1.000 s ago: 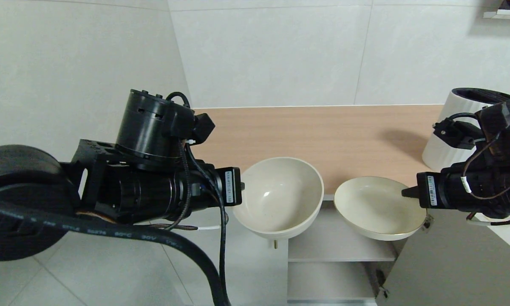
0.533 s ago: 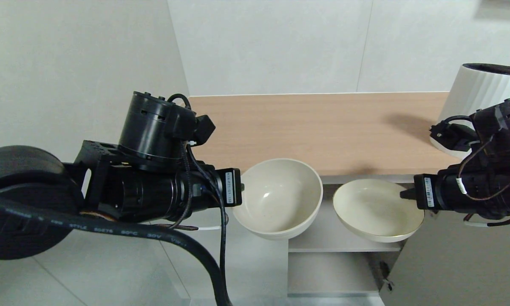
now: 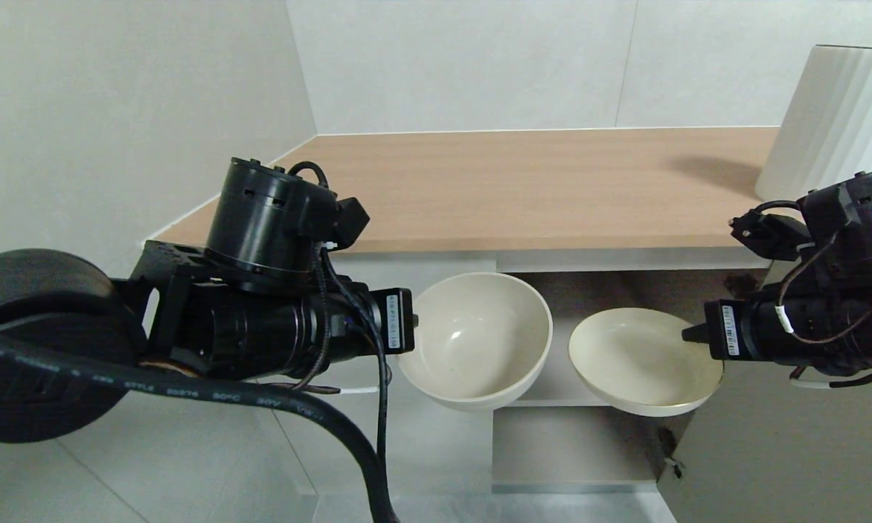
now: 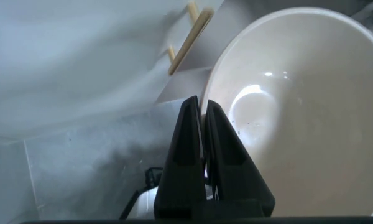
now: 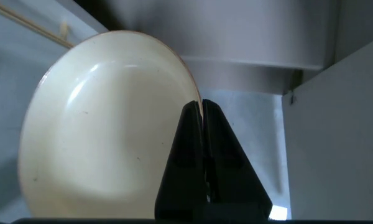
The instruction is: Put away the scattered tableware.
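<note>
Left pincer [image 4: 202, 111] clamps deep bowl [image 3: 476, 341], right pincer [image 5: 202, 109] shallow bowl [image 3: 639, 359].

I count two pieces of tableware: one deep bowl [image 3: 476, 338] on the left and one shallow bowl [image 3: 639, 359] on the right. I have two grippers, my left gripper [image 3: 415, 318] and my right gripper [image 3: 687, 334], each pinching one bowl's rim. One white ribbed vessel [image 3: 836, 123] stands far right on the single wooden countertop [image 3: 538, 189]. One open cabinet [image 3: 574, 450] sits below.
</note>
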